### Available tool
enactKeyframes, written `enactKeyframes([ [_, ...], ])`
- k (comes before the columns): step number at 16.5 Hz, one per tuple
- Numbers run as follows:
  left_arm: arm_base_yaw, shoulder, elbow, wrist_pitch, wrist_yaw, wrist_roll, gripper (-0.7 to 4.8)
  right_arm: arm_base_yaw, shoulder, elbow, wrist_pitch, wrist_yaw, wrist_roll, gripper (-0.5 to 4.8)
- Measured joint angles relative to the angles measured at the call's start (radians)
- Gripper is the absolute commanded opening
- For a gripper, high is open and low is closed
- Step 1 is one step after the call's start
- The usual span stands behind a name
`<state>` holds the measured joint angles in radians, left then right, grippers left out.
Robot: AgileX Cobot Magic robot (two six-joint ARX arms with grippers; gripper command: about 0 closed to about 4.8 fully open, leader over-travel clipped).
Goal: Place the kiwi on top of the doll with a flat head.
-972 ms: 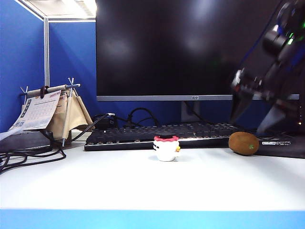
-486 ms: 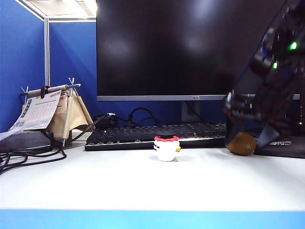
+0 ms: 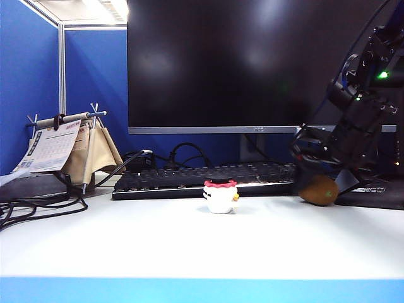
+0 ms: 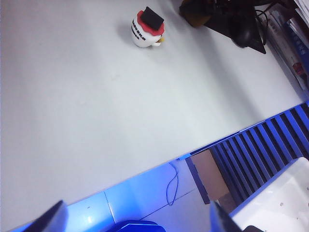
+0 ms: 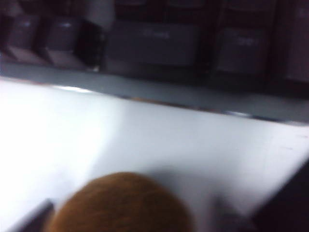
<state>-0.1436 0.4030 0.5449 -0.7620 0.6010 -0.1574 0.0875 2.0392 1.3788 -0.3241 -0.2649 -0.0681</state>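
The right pincer is down at the right edge of the exterior view, its two fingers straddling the kiwi, which lies on the white desk just in front of the keyboard. The fingers look spread to either side of the fruit, but whether they touch it cannot be told. The doll with a flat head stands upright near the middle of that view, well apart from the kiwi.

The likeliest trouble is a bad bite: the kiwi is rounded and could roll or squirt sideways if the fingers close off-centre, or be nudged back against the keyboard. Later, the fruit looks wider than the doll's small black top, so set down slightly off-centre it would probably tip off, and a heavy placement could knock the light figurine over.

The right wrist view, blurred, shows the kiwi low in the frame between two dark finger shapes, with keyboard keys across the top; it confirms the fruit sits between the fingers, which the exterior view half hides behind the arm. The left wrist view shows the doll from above at upper centre, its flat black top exposed. The left pincer hangs well back over the desk's front edge, fingers wide apart and empty.
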Motion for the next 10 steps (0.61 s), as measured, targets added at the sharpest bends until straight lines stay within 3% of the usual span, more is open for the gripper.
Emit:
enactKeyframes([
  [6, 0.0, 0.0, 0.0, 0.003, -0.001, 0.0, 3.82, -0.003, -0.003, 0.003, -0.035, -0.023, -0.001, 2.69],
  [10, 0.0, 0.0, 0.0, 0.025, 0.028, 0.0, 3.82, 0.004, -0.082, -0.029, -0.186, -0.206, -0.009, 2.69],
])
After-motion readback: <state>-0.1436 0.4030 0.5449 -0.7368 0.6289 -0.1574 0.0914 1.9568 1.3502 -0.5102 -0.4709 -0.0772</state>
